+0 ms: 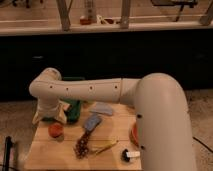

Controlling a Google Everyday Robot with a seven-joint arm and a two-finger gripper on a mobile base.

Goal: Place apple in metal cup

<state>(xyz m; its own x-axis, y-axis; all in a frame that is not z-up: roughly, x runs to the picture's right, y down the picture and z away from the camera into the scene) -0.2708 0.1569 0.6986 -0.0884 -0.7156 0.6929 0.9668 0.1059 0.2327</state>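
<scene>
The apple [55,130] is a small red-orange round fruit at the left of the wooden table [55,157]. My gripper [50,117] hangs directly over it at the end of the white arm that reaches in from the right; its lower end sits just above or against the apple. A pale grey rounded object [102,108] lies behind the table's middle; I cannot tell whether it is the metal cup.
A green bin [74,106] lies behind the gripper. A grey-blue object [92,122], a brown item [81,145], a yellow item [105,146] and a black-and-white item [130,155] lie mid-table. An orange thing [133,134] shows beside my arm.
</scene>
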